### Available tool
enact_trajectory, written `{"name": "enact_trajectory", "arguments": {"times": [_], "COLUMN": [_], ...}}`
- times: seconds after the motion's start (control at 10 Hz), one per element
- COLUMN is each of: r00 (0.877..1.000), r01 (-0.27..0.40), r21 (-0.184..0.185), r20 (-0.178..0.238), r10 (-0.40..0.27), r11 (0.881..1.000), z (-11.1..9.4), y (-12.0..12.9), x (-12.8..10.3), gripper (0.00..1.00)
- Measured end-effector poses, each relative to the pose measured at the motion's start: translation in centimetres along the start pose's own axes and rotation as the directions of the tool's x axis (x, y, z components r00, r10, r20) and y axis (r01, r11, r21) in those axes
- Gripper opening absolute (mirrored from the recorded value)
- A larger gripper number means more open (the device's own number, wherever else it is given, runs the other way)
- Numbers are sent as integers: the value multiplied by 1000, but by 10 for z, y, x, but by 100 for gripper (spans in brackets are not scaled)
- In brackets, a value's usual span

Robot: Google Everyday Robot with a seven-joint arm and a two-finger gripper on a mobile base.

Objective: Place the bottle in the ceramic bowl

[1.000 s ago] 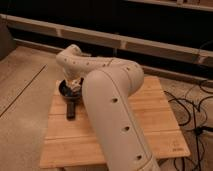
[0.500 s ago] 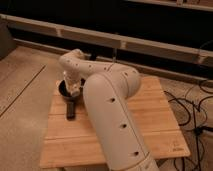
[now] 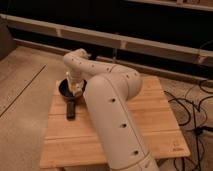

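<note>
The ceramic bowl (image 3: 66,90), dark and round, sits at the back left of the wooden table (image 3: 150,125). My gripper (image 3: 75,86) hangs from the white arm (image 3: 107,100) right over the bowl's right half. A small cream piece that looks like the bottle (image 3: 77,90) shows at the gripper's tip, inside or just above the bowl. The arm hides the bowl's right rim. I cannot tell whether the bottle rests in the bowl or is still held.
A flat black handle sticks out from the front of the bowl. Black cables (image 3: 192,107) lie on the floor to the right of the table. A dark shelf front (image 3: 125,40) runs behind the table.
The arm's upper part has shifted slightly to the right. The gripper stays over the bowl, a little lower.
</note>
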Motion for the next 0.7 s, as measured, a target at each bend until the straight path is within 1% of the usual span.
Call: {"name": "enact_trajectory", "arguments": {"times": [0.4,0.5,0.7], "r00": [1000,999,999], "r01": [-8,-17,-23], "r21": [-5,-7,-7], "r20": [14,29,32], "r10": [8,17,24], "r11": [1000,1000,1000], "z": [-12,-20,-21], "y": [-6,-7,-9], "x": [-4,-6,-6], "gripper": [75,75,75]}}
